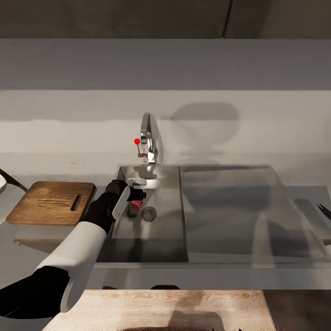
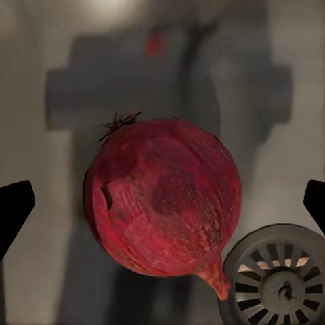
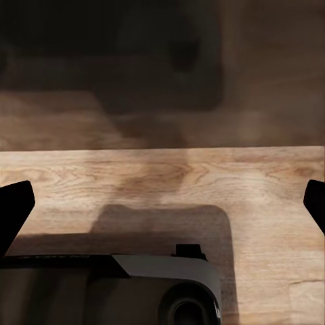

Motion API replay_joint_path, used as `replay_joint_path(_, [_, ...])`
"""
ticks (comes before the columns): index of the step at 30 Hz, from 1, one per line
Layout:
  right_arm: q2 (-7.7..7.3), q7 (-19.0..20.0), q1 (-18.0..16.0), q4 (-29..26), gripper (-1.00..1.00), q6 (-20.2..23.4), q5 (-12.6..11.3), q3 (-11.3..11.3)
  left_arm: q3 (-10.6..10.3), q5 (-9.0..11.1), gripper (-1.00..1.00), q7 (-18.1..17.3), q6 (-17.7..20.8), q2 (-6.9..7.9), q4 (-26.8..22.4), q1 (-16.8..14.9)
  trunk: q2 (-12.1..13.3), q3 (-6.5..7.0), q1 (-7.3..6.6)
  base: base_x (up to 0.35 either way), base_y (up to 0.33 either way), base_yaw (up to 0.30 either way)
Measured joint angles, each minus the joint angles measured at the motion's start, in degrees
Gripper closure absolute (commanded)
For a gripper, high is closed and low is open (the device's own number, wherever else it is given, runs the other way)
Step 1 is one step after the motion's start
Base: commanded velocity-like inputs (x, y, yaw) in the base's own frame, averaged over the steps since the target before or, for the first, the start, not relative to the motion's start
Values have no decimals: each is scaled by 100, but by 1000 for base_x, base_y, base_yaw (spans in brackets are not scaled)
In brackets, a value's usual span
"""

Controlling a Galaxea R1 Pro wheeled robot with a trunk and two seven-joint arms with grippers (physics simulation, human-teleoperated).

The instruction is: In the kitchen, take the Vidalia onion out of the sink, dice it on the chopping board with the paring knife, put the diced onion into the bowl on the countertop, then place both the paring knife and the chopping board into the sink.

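The Vidalia onion (image 2: 162, 196), a reddish-pink bulb with a dry root tuft, lies on the floor of the sink (image 1: 230, 211) basin, beside the round drain (image 2: 281, 281). My left gripper (image 2: 162, 203) is open around it, one dark fingertip (image 2: 17, 203) on each side and both clear of the skin. From the head camera, the left gripper (image 1: 137, 195) reaches down into the basin over the onion (image 1: 134, 206). The chopping board (image 1: 50, 202) lies on the countertop (image 1: 59, 168) left of the sink. My right gripper (image 3: 162, 203) is open and empty over pale wood.
The chrome tap (image 1: 147, 138) with its red knob stands behind the basin. A dark pointed tip (image 1: 324, 210) pokes in at the right edge, and a white rim (image 1: 2, 184) at the left edge. A pale wooden surface (image 1: 174, 308) lies in front of the counter.
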Motion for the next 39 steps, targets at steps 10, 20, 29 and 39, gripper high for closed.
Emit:
replay_joint_path(10, [2,0,0,0,-100,0,-3,0,0,0,-100,0,0,2,7,0,0,-69,0,0,0,0])
replay_joint_path(20, [3,0,0,0,-100,-2,0,8,0,0,-100,0,0,2,2,0,0,-138,0,0,0,0])
replay_joint_path(29, [8,41,0,0,-100,-7,8,13,0,0,-100,0,0,2,-31,0,0,-171,0,0,0,0])
replay_joint_path(39, [0,61,0,0,-100,-15,29,17,0,0,-100,0,0,2,-35,0,0,-173,0,0,0,0])
